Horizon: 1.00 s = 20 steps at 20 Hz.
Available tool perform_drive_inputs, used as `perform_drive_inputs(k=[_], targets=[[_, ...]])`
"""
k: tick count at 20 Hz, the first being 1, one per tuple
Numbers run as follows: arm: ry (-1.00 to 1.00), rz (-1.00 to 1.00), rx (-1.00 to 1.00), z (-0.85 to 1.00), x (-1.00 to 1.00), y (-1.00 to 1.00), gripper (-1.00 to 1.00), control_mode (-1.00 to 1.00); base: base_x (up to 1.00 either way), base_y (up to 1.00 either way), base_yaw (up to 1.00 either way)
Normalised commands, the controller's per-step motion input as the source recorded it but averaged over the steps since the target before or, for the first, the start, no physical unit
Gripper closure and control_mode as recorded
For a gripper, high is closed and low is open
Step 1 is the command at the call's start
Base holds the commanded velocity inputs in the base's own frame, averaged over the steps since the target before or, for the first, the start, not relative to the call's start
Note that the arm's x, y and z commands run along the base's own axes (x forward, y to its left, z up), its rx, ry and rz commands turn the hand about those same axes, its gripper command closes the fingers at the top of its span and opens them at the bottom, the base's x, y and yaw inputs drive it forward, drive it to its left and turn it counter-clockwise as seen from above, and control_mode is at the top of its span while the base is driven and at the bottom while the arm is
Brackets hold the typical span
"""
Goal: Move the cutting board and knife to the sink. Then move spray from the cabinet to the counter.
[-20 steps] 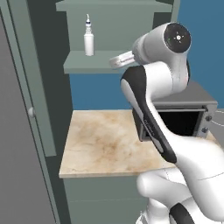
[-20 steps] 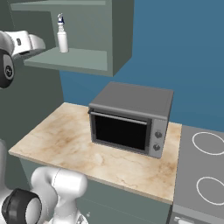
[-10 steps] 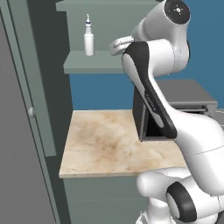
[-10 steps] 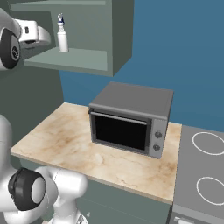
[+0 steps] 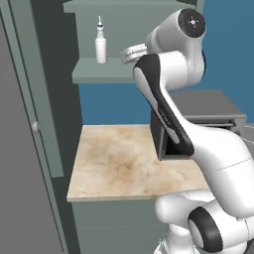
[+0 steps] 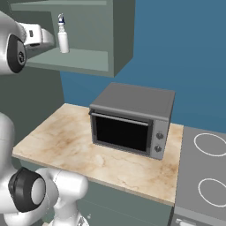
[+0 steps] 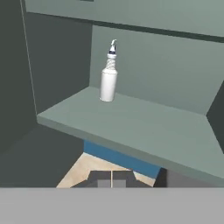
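The spray, a small white bottle with a dark blue tip, stands upright on the lower shelf of the open cabinet. It also appears as the spray and the spray in the base views. My gripper is shut and holds nothing. It hovers in front of the shelf's edge, a short way from the bottle and pointing towards it. My hand is level with the shelf. The beige counter lies below. The cutting board, knife and sink are out of view.
A grey box oven sits on the counter under the cabinet's right side. The cabinet door with its round knob stands open at the left. A stove top adjoins the counter on the right. An upper shelf hangs above the bottle.
The arm has lifted and swung the hand up towards the cabinet shelf, closer to the spray. The gripper stayed shut; the bottle has not moved.
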Motion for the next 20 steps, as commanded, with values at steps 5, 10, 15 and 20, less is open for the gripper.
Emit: perform_drive_inputs(k=[5, 10, 15, 20], targets=[[-0.02, -0.01, 0.03, -0.06, 0.34, 0.00, 1.00, -1.00, 0.00, 0.00, 0.00], [0.03, 0.00, 0.10, 0.00, 0.37, 0.11, -1.00, -1.00, 0.00, 0.00, 0.00], [0.07, 0.00, 0.09, 0.01, 0.34, 0.12, -1.00, -1.00, 0.00, 0.00, 0.00], [0.06, 0.00, 0.03, 0.00, 0.27, 0.11, -1.00, -1.00, 0.00, 0.00, 0.00]])
